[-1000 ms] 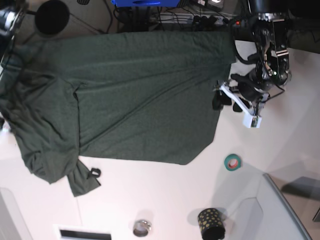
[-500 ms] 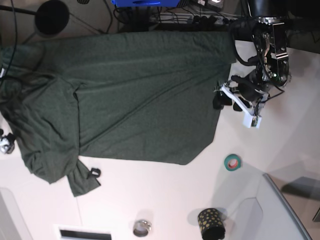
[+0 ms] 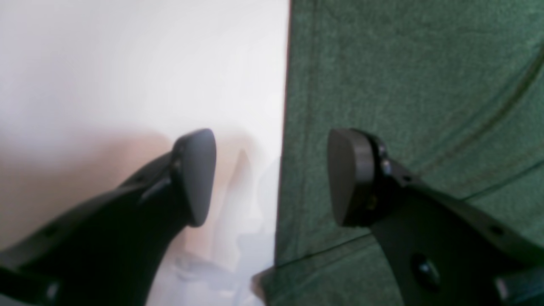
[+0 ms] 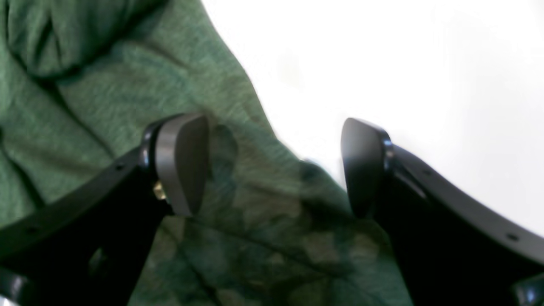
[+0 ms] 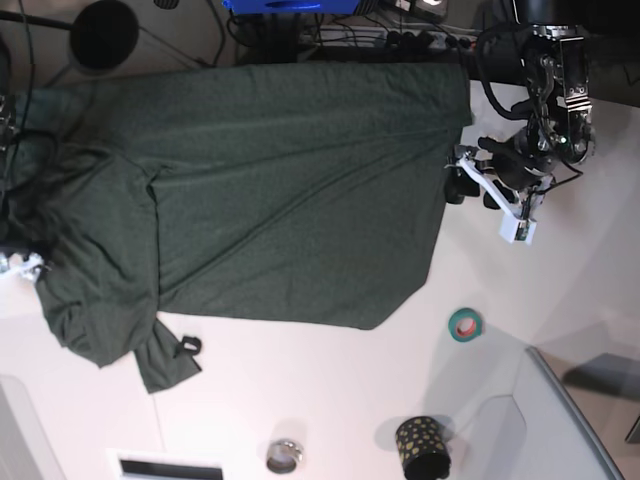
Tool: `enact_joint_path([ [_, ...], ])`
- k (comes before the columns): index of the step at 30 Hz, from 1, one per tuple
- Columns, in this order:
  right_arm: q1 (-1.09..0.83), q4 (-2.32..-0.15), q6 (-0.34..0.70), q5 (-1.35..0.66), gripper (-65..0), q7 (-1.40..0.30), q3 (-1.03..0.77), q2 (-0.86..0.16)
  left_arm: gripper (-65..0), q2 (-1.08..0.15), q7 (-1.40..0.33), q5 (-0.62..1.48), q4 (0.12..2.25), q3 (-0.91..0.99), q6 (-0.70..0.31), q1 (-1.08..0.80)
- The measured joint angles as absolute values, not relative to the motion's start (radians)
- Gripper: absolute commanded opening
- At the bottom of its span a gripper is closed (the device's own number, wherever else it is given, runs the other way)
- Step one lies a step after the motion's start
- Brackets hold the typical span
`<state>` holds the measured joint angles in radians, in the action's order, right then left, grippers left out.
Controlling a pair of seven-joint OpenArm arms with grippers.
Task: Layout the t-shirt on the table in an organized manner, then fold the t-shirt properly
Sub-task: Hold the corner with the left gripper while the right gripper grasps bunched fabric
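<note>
No brand, label or writing can be read anywhere. The t-shirt [image 5: 270,190] lies spread over the table [image 5: 330,390], filling the base view from 9 to 1 o'clock; its far edge is cut off at 9 o'clock, and its bunched sleeve end there is hard to make out. The left gripper [image 3: 272,176] hangs spread over the straight hem, empty. The right gripper [image 4: 274,163], blurred, is spread above crumpled fabric, pinching nothing.

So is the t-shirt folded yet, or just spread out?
Spread, not folded: the t-shirt lies mostly flat across the table, but its sleeve end by the right arm is bunched and wrinkled.
</note>
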<state>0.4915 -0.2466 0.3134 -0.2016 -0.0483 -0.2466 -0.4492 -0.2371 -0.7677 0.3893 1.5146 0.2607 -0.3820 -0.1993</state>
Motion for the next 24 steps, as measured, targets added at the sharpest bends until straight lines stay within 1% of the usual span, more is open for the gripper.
enact_joint_path([
  [2, 0.487, -0.247, 0.314, -0.201, -21.3, -0.052, -0.247, -0.442, -25.3, -0.236, -0.768, 0.389, 1.515, 0.26, -0.386, -0.2],
  [3, 0.486, -0.247, 0.314, -0.201, -23.1, -0.052, -0.247, -0.442, -25.3, -0.236, -0.77, 0.389, 1.515, 0.26, -0.385, -0.2],
  [4, 0.486, -0.247, 0.314, -0.202, -26.4, -0.052, -0.247, -0.443, -25.3, -0.237, -0.77, 0.389, 1.515, 0.26, -0.385, -0.2],
  [7, 0.487, -0.247, 0.313, -0.205, -44.3, -0.048, -0.247, -0.446, -25.3, -0.235, -0.77, 0.389, 1.515, 0.26, -0.385, -0.2],
  [9, 0.487, -0.247, 0.313, -0.202, -53.3, -0.049, -0.246, -0.446, -25.3, -0.236, -0.77, 0.389, 1.515, 0.26, -0.385, -0.2],
  [10, 0.487, -0.247, 0.313, -0.202, -56.7, -0.052, -0.246, -0.446, -25.3, -0.236, -0.77, 0.389, 1.515, 0.26, -0.385, -0.2],
  [17, 0.487, -0.247, 0.313, -0.202, -64.5, -0.051, -0.246, -0.446, -25.3, -0.236, -0.77, 0.389, 1.514, 0.26, -0.385, -0.2],
  [21, 0.487, -0.249, 0.313, -0.202, -64.8, -0.051, -0.243, -0.446, -25.3, -0.236, -0.77, 0.389, 1.514, 0.26, -0.385, -0.2],
  [24, 0.476, -0.298, 0.313, -0.201, -64.8, -0.055, -0.243, -0.447, -25.3, -0.236, -0.77, 0.389, 1.514, 0.26, -0.385, -0.2],
])
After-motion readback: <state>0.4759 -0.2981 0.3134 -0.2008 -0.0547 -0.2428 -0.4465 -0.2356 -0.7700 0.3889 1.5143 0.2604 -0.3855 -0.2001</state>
